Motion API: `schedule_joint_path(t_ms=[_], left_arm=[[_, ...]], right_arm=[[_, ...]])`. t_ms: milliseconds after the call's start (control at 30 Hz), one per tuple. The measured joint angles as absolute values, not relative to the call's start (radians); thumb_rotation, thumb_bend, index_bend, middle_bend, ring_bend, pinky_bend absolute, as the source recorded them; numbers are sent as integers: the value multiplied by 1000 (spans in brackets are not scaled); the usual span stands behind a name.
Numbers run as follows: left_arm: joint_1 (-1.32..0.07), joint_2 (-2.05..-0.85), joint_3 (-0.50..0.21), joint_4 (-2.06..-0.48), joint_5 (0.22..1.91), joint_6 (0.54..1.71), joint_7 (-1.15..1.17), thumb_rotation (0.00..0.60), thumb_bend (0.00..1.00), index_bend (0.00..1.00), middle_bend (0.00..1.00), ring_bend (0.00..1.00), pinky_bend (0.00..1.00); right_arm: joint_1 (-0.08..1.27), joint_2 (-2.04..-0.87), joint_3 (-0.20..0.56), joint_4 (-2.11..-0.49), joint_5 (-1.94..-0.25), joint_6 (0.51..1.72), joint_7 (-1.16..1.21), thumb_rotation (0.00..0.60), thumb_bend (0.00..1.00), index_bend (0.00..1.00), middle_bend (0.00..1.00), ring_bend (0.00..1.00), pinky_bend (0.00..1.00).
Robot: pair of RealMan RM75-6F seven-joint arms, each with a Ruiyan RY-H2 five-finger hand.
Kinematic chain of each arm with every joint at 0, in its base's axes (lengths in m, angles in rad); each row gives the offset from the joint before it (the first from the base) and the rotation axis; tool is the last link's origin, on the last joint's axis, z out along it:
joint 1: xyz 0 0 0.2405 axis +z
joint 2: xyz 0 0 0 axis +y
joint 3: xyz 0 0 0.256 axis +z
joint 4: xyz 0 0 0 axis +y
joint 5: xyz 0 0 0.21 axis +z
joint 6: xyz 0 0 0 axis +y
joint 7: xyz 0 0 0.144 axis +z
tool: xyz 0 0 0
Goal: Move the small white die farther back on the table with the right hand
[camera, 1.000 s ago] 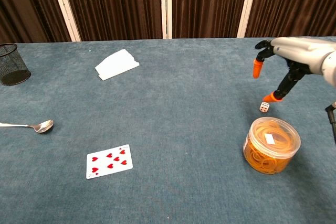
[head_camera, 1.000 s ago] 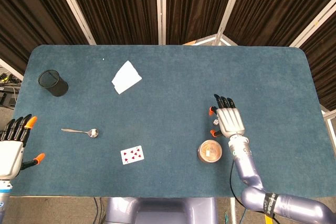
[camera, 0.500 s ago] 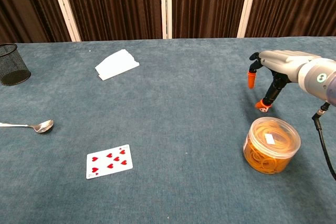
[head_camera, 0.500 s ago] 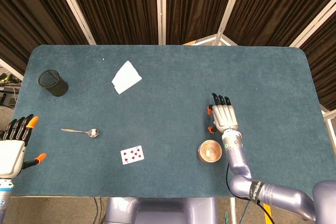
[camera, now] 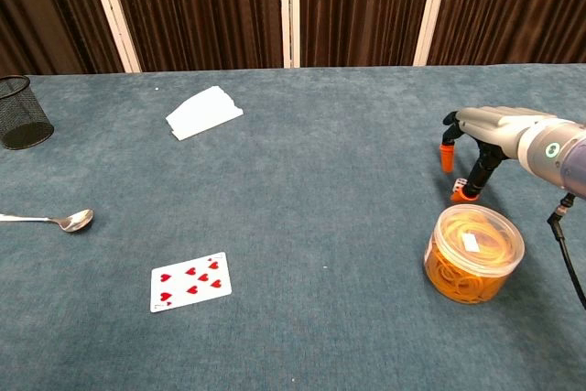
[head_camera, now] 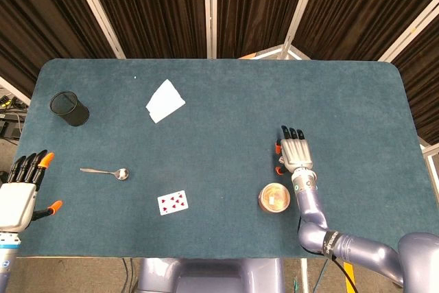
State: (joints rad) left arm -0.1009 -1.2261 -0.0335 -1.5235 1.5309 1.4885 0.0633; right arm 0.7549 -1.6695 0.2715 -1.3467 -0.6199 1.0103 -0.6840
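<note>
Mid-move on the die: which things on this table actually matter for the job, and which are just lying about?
In play:
right hand, lowered over the die
small white die, mostly hidden under its fingertips; grasp unclear

Lying about:
tub of rubber bands, just in front of the die
playing card
spoon
white paper
black mesh cup
left hand, idle, holding nothing

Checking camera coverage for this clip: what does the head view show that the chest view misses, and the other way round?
Only the head view shows the left hand, open off the table's near left corner, and the whole spoon. The chest view shows more clearly the small white die as a sliver between the right hand's fingers, and the rubber bands inside the clear tub. Both show the right hand, mesh cup, playing card and white paper.
</note>
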Motion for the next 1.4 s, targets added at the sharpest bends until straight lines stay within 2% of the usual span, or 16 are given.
schedule_joint_path(t_ms=[433, 833, 1133, 1400], left_arm=[[-107, -1233, -31, -1520, 1525, 1477, 72, 600, 46, 0, 0, 0, 0], [-107, -1235, -29, -1517, 1529, 1481, 68, 600, 46, 0, 0, 0, 0], [-107, -1235, -26, -1518, 1533, 1484, 66, 600, 46, 0, 0, 0, 0], [-107, -1235, -27, -1516, 1532, 1486, 62, 600, 46, 0, 0, 0, 0]], right_arm=[[763, -1680, 263, -1287, -618, 983, -642, 600, 223, 508, 55, 0, 0], [769, -1682, 256, -1272, -577, 984, -661, 600, 230, 503, 55, 0, 0], [769, -1692, 254, -1260, -583, 990, -647, 600, 293, 656, 171, 0, 0], [763, -1681, 261, -1281, -630, 1019, -618, 600, 297, 637, 181, 0, 0]])
